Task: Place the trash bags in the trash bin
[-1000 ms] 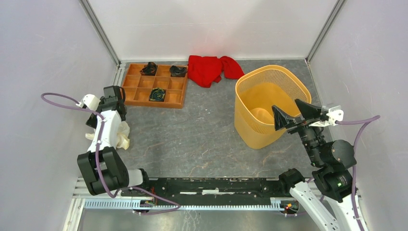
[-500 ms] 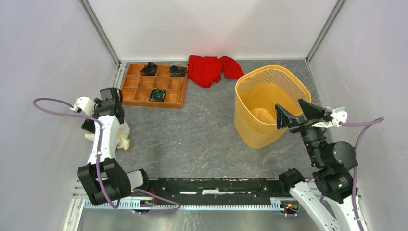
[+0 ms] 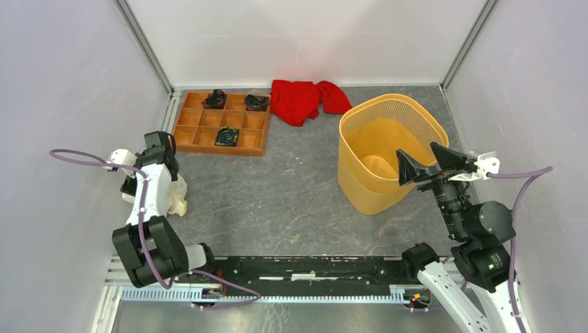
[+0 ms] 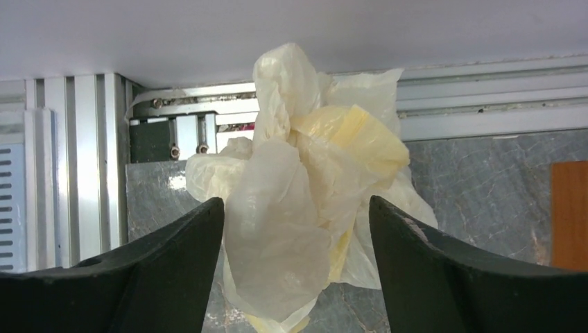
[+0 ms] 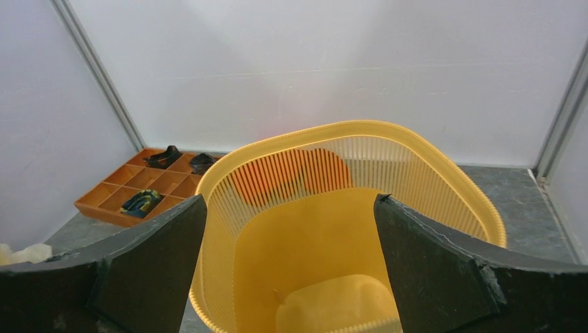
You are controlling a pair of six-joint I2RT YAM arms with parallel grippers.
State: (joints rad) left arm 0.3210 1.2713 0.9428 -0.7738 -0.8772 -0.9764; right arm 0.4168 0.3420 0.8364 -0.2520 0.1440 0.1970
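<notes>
My left fingers (image 4: 173, 270) are spread wide around the crumpled trash bag (image 4: 298, 208) on the worktop (image 4: 478, 180), mid-frame. Right fingers (image 5: 139, 270) wide open, holding nothing, facing the yellow trash bin (image 5: 451, 187), centre frame.

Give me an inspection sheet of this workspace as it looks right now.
Surface: grey marbled table, no spills seen.
Job's things: crumpled cream trash bag on the table at left; yellow trash bin upright at right, bag not in it.
Clutter: wooden tray with small dark items in three compartments; red cloth at the back.
Grippers: left pincer open, straddling the bag; right pincer open, at the bin's near rim.
Cables: purple cable at each wrist, looping free.
Surroundings: white walls; nothing else seen.
</notes>
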